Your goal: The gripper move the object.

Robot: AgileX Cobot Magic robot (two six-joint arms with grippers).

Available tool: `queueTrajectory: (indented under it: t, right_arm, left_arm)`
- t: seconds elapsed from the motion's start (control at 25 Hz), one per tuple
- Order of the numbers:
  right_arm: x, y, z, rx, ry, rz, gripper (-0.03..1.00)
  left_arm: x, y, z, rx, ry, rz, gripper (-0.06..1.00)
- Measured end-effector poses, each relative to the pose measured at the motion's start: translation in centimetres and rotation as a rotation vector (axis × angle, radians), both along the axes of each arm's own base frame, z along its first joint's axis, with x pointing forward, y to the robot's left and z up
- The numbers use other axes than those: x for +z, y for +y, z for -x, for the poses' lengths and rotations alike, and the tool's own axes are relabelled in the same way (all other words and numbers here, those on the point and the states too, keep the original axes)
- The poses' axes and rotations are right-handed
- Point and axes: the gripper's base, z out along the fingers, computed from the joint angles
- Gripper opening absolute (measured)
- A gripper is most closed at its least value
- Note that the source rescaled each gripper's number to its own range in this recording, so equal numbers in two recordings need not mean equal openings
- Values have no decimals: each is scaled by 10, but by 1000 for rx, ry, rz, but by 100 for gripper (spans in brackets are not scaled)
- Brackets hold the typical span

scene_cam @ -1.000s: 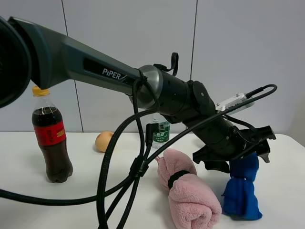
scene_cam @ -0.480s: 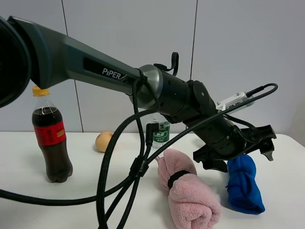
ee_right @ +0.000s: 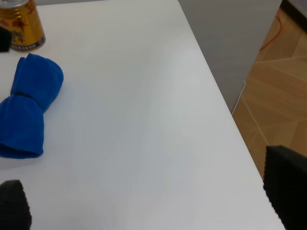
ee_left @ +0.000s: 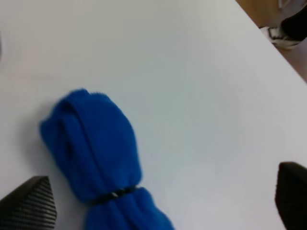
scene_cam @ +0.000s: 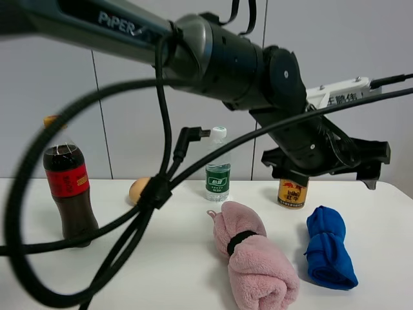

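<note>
The left gripper is held above the table, jaws spread wide, nothing gripped. The blue towel is laid flat beneath it, beside the pink roll. The right gripper is likewise spread and empty.

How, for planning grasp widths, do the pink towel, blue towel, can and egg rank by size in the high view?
1. pink towel
2. blue towel
3. can and egg: they look about alike, and both stand farther back and are partly hidden, so I leave them unranked.
</note>
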Motion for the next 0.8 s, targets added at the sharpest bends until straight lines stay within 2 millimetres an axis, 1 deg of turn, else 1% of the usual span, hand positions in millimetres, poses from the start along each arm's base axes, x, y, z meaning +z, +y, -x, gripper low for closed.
queueTrajectory:
  t: [0.2,0.32,0.4,0.6,0.8]
  right_arm:
    - [0,0,0,0,0,0,100]
    - [0,0,0,0,0,0,100]
    - [0,0,0,0,0,0,100]
    - [0,0,0,0,0,0,100]
    - [0,0,0,0,0,0,100]
  left_arm:
    - [50,15,4,-52,-201,-76,88]
    - [74,30,-2,-43,-283,-108,88]
    - [86,44,-12,-12,-309,-109,88]
    - [112,84,-40,85,-351,-100,88]
    - [142,140,-70,213,-402,-104,88]
